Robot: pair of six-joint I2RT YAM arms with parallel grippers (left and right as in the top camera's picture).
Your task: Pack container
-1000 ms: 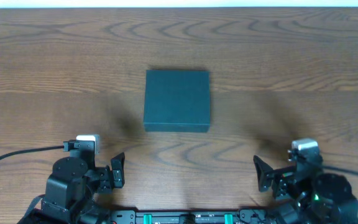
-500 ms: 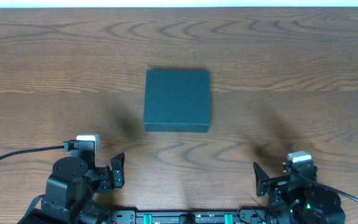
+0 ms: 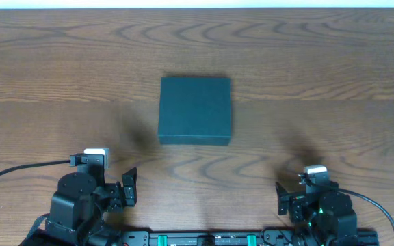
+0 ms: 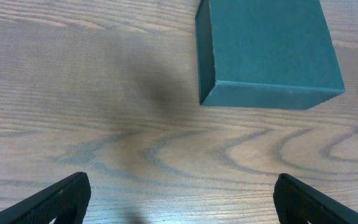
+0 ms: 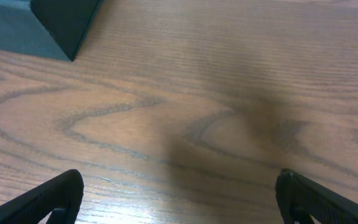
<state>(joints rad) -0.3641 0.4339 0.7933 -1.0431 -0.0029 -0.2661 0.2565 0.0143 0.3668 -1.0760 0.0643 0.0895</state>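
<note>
The container [image 3: 195, 109] is a dark teal-green square box with its lid shut, on the wooden table at the middle. It also shows in the left wrist view [image 4: 266, 53] and, as a corner, in the right wrist view [image 5: 36, 25]. My left gripper [image 4: 179, 199] is open and empty, near the table's front left, well short of the box. My right gripper [image 5: 179, 199] is open and empty, near the front right, away from the box. In the overhead view the left gripper [image 3: 128, 188] and right gripper [image 3: 282, 198] sit at the bottom edge. No snack items show.
The wooden table [image 3: 334, 82] spreads on all sides of the box. A black cable [image 3: 19, 169] runs from the left arm to the left edge. The arms' base rail [image 3: 204, 239] lies along the bottom edge.
My right arm has drawn back toward the bottom edge and shifted left. The left arm and the box have not moved.
</note>
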